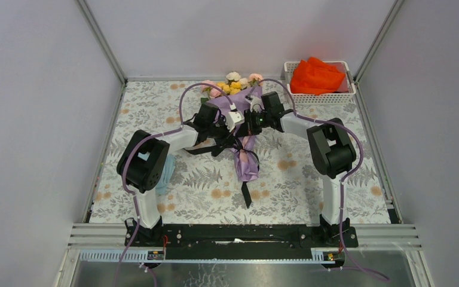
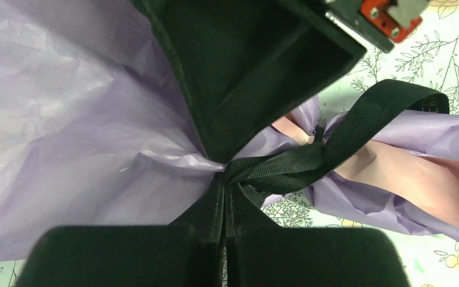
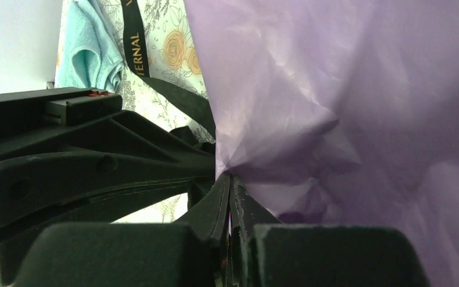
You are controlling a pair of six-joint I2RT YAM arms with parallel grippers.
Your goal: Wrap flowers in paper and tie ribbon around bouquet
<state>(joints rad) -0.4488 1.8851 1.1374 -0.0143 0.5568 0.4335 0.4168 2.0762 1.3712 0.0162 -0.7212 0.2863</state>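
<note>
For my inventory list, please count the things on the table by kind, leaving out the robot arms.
bouquet: 1
ribbon: 1
basket: 1
cloths: 2 (orange cloth, light blue cloth)
Total: 5

"What stood off the right end effector (image 3: 229,185)?"
"A white basket (image 1: 321,99) holding an orange cloth (image 1: 315,76), farther back, to its right."
"And off the left end effector (image 2: 224,179)?"
"A light blue cloth (image 1: 166,176) lay nearer, to its left, on the floral table (image 1: 203,185)."
</note>
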